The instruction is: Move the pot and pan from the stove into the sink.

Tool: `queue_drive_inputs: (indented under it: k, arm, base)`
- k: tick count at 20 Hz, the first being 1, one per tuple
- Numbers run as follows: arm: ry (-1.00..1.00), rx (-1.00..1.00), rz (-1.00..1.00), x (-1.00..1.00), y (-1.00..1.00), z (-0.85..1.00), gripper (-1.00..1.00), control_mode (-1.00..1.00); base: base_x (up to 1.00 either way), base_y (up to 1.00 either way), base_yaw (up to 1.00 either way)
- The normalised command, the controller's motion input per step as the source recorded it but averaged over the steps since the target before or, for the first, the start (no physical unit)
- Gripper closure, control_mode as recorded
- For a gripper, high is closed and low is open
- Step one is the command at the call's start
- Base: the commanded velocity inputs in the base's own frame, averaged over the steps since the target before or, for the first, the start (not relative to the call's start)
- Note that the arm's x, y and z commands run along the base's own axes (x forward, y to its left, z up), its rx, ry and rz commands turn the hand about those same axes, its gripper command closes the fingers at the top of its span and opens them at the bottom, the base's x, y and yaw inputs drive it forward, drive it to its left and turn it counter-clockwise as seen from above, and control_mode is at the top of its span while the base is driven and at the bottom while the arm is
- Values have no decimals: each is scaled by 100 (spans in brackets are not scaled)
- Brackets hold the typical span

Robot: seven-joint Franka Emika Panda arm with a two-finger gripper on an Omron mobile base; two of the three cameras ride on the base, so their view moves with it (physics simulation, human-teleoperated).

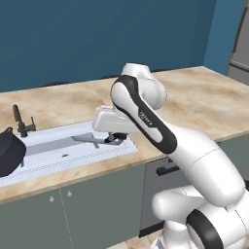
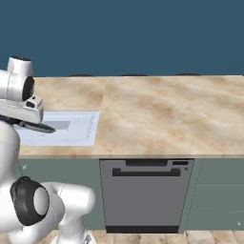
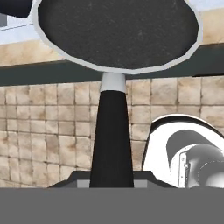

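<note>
One pan to go, pot's already sitting in the sink

End effector [image 3: 112,186] is clamping the pan [image 3: 117,33] handle, pan stretching straight ahead of it, hovering over the sink [image 1: 73,155] near the pot [image 1: 9,151].

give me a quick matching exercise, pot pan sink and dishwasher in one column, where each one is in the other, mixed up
Things:
1. pot
2. pan
3. sink
4. dishwasher

Places:
A. under the counter, between cabinet fronts
B. held by its long handle in the gripper, jaws shut on it
C. set in the beige counter beside the faucet
D. at the sink's left end

Pairs: 1-D, 2-B, 3-C, 4-A
</note>
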Motion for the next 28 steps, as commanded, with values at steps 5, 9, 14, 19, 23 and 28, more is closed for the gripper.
queue_drive_inputs:
  k: [5, 9, 14, 19, 23, 28]
  arm:
    - [17, -17, 8, 4, 36, -22, 100, -100]
    - [18, -22, 11, 7, 51, -21, 100, -100]
    - [2, -9, 4, 0, 18, -4, 100, -100]
    - [-3, -7, 5, -3, 9, 3, 100, -100]
    - [-14, -11, 11, -44, 14, 1, 100, -100]
    - [-16, -17, 17, -64, 7, -41, 100, -100]
  base:
    - [0, 0, 0]
    - [0, 0, 0]
    - [0, 0, 0]
    - [0, 0, 0]
    - [0, 0, 0]
    - [0, 0, 0]
